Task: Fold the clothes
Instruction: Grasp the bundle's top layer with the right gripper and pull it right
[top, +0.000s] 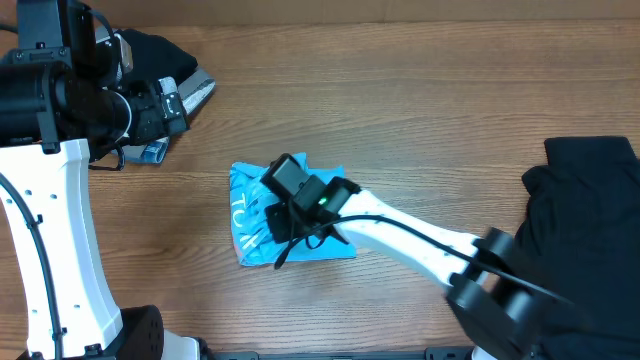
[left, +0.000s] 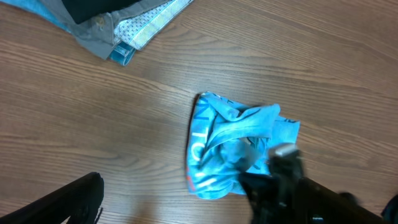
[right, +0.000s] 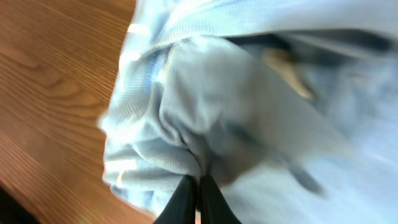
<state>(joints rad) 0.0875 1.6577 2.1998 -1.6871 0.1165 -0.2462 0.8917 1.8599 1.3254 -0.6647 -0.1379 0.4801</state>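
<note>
A sky-blue T-shirt (top: 246, 215) lies crumpled in a loose bundle at the middle of the wooden table (top: 420, 100). White letters "TU" are legible along its left edge, while orange-red print at one corner is too creased to read. The right gripper (right: 198, 198) pinches a fold of the fabric, its fingers pressed together. The left gripper (top: 178, 103) hangs over a pile of garments (left: 124, 31) at far left, and it is wide open. A black garment (top: 590, 190) lies at the table's right edge
</note>
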